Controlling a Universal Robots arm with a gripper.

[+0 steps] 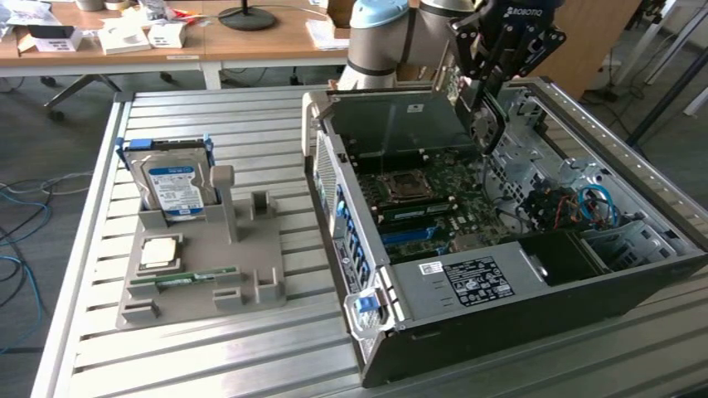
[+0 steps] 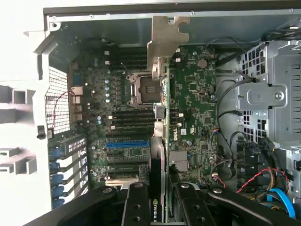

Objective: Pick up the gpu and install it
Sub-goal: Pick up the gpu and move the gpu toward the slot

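My gripper (image 1: 495,73) hangs above the far end of the open computer case (image 1: 531,327) and is shut on the gpu (image 1: 483,124), which hangs upright below it and is held above the case. In the wrist view the gpu (image 2: 159,155) is edge-on, its silver bracket (image 2: 164,40) at the far end, and the black fingers (image 2: 136,202) clamp it from both sides. It hovers over the motherboard (image 2: 197,94), beside the CPU socket (image 2: 148,89) and above the blue expansion slots (image 2: 127,145). It touches no slot.
A grey holder (image 1: 254,257) on the slatted table, at the exterior view's left, carries a hard drive (image 1: 172,178), a processor (image 1: 161,251) and a green memory stick (image 1: 182,279). A drive cage (image 2: 273,94) and loose cables (image 1: 592,203) crowd the case's other side.
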